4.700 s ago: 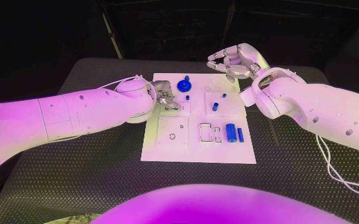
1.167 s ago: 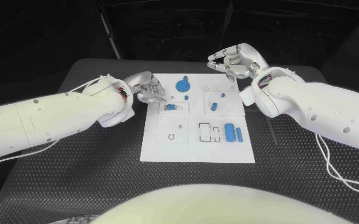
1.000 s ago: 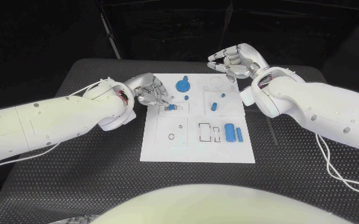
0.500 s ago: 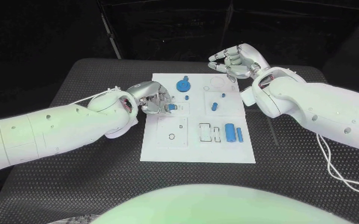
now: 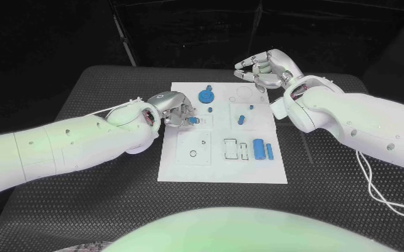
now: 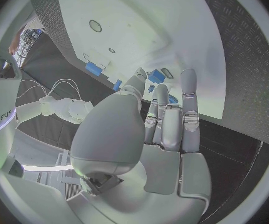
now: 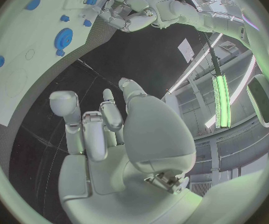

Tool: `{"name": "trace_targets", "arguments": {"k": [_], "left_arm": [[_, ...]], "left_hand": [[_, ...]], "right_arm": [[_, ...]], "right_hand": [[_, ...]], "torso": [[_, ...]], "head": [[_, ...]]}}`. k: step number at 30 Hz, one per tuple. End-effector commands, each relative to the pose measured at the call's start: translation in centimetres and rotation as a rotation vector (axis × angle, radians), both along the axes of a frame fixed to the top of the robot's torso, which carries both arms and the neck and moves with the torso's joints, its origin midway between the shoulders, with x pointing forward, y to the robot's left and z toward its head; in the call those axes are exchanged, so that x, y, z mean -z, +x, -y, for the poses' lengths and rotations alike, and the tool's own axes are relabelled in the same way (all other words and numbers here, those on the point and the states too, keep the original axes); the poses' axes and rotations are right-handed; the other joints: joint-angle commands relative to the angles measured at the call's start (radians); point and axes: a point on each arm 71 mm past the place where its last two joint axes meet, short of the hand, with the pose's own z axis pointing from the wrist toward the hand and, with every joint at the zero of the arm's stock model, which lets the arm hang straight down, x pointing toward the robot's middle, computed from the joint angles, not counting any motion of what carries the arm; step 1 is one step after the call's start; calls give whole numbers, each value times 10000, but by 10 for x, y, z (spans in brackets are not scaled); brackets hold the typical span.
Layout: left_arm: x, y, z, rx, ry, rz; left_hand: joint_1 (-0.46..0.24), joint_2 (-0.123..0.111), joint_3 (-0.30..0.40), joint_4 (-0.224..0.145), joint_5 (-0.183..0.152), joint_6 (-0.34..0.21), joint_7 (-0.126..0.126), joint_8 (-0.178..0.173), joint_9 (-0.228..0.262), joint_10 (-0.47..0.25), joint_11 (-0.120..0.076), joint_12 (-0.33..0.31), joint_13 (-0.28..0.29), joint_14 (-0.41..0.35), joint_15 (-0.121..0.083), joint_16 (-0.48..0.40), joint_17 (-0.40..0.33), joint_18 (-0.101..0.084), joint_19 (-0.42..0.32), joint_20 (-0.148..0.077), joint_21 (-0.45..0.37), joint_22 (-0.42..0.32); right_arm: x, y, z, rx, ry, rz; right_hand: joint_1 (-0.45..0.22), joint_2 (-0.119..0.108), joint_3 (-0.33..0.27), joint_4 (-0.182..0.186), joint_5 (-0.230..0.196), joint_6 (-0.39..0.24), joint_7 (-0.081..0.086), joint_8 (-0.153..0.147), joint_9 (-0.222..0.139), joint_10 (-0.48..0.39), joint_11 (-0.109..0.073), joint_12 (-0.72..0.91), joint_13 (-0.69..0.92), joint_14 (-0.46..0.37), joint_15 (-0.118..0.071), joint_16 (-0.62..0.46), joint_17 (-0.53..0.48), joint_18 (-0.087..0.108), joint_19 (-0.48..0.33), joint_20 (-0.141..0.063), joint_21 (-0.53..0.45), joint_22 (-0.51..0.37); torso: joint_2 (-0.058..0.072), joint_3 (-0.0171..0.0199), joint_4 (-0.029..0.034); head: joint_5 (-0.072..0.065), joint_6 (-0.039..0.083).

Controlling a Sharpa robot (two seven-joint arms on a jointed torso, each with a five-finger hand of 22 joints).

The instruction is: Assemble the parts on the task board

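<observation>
The white task board (image 5: 220, 164) lies in the middle of the table. My left hand (image 5: 174, 111) hovers at its left edge, fingertips down at a small blue part (image 5: 192, 120). In the left wrist view the thumb and a fingertip (image 6: 188, 79) flank that part (image 6: 156, 75); whether they grip it is unclear. My right hand (image 5: 265, 70) is raised beyond the board's far right corner, fingers loosely bent, holding nothing. Other parts on the board are a blue disc (image 5: 206, 95), a small peg (image 5: 211, 109), two short pieces (image 5: 241, 119) and a cylinder (image 5: 258, 149) beside a thin bar (image 5: 270, 151).
Black ribbed table (image 5: 101, 205) surrounds the board on all sides. Empty cut-outs (image 5: 194, 150) mark the board's near left part. The right wrist view looks across the board (image 7: 22, 59) to the blue disc (image 7: 64, 36) and my left hand (image 7: 119, 10).
My left hand has drawn back a little and then come in again, bringing its fingertips onto the small blue part, which has stayed put. The right hand has not moved.
</observation>
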Motion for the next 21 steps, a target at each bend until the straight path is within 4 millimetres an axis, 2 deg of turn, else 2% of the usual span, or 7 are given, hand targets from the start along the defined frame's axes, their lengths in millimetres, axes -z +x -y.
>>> {"name": "trace_targets", "arguments": {"k": [1,21], "left_arm": [[2,2,0,-191,397,-122],[8,8,4,-314,865,-584]], "left_hand": [[122,41,-44,34,7,105,-32,-1,-20,4,-62,98,22,88,-26,91,79,47,79,-2,146,115],[145,155,-81,140,11,286,-80,4,-98,11,-111,314,63,271,-60,395,439,-34,245,-36,807,590]], "right_arm": [[-1,0,-2,-94,-3,41],[-1,0,-3,-113,9,46]], "right_hand": [[122,-5,26,-23,-47,74,7,36,-5,51,1,44,5,817,-56,-58,1636,125,25,-26,-51,4],[123,-1,29,-23,-42,76,8,37,-5,59,2,52,14,819,-56,-53,1644,123,29,-26,-47,12]], "torso": [[-1,3,3],[-5,3,10]], "head": [[-2,-1],[-26,-1]]}}
